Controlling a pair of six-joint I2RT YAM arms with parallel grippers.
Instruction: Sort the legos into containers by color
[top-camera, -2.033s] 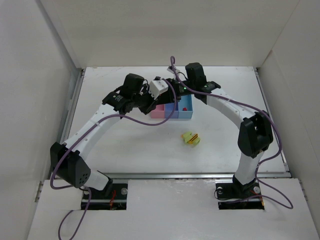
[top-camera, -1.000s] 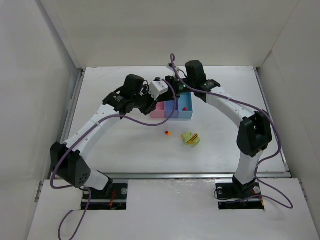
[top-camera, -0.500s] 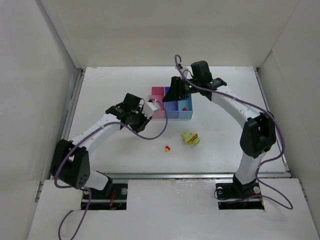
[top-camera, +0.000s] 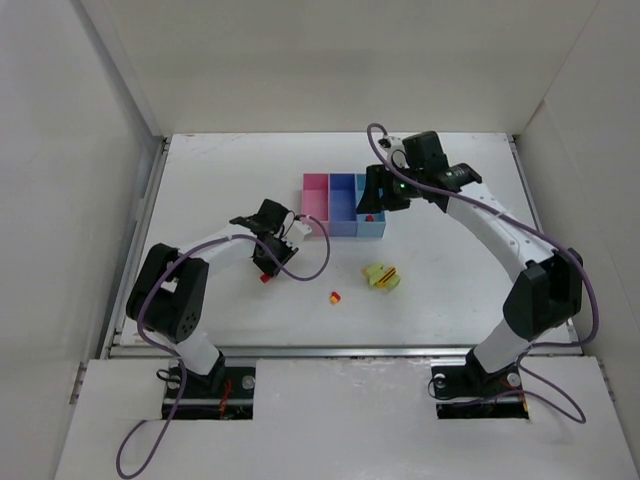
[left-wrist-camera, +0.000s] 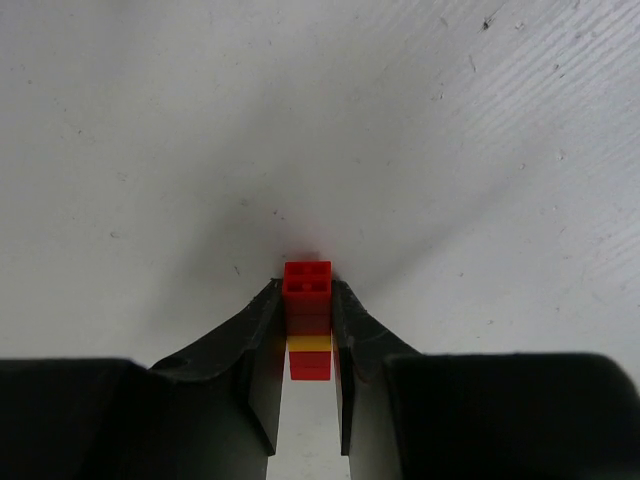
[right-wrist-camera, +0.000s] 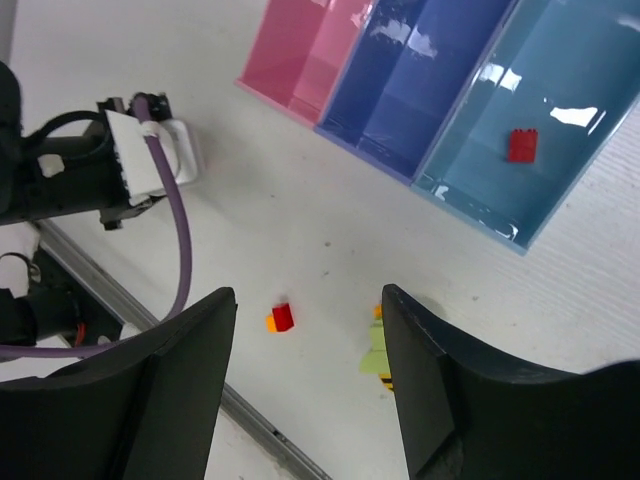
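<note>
In the left wrist view my left gripper (left-wrist-camera: 307, 295) is shut on a small stack of legos (left-wrist-camera: 308, 318), red with one yellow layer, its tip at the white table. From above, that gripper (top-camera: 266, 268) is left of the containers, with the red lego (top-camera: 264, 278) at its tip. My right gripper (top-camera: 374, 198) hangs open and empty over the light blue bin (top-camera: 378, 231), which holds one red brick (right-wrist-camera: 520, 145). The pink bin (top-camera: 314, 186) and medium blue bin (top-camera: 343, 185) adjoin it. A red-and-orange piece (top-camera: 335, 296) and a lime clump (top-camera: 381, 276) lie loose in front.
White walls box in the table on three sides. A metal rail (top-camera: 340, 350) runs along the near edge. The left arm's purple cable (top-camera: 310, 262) loops over the table between the left gripper and the bins.
The left arm has swung away from the bins, down and left to the table, still gripping its stack. The right gripper has shifted right and its jaws have widened.
</note>
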